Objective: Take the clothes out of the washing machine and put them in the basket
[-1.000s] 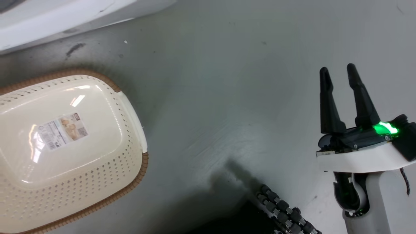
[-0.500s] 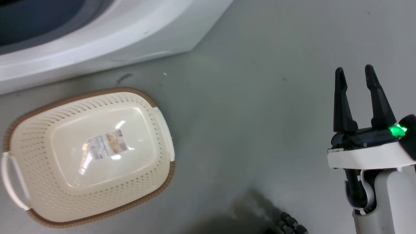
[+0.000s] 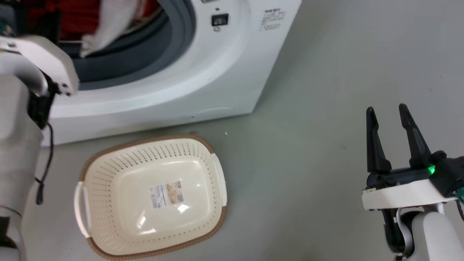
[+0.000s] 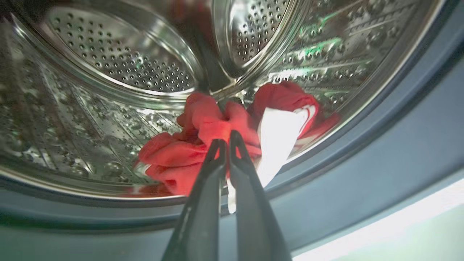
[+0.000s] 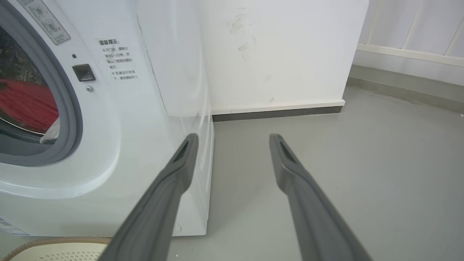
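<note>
Two hands are in service, and one is loaded.

Head view: the left forearm (image 3: 14,152) reaches up into the porthole of the washing machine (image 3: 203,72), where the clothes (image 3: 72,14) show red and white. The basket (image 3: 108,170) stands on the floor (image 3: 308,127) below that forearm and well to the left of the right hand (image 3: 386,107). It contains no garment. The right hand is released, fingers spread, over bare floor and well apart from the machine.

Left wrist view: the left hand (image 4: 225,137) is clenched on a fold of the red clothes (image 4: 174,156). The clothes lie low in the drum (image 4: 127,54), just beyond the fingertips and to either side of them. A white panel hangs just right of the fingers.

Right wrist view: the right hand (image 5: 233,136) points at the machine's corner. The porthole with the clothes (image 5: 25,105) lies to its left, and the basket (image 5: 54,250) is below and to the left.

Step in hand: extraction of the first garment, judging by the empty basket. The next move calls for drawing the fabric back over the rubber rim without snagging, holding the grip, lowering it over the basket, then releasing.

Change: half a second earlier the head view took in less of the machine front. The camera has since tilted up, bringing in the porthole and forearm. The basket's shift in the picture is camera motion. The right hand is released as before.
</note>
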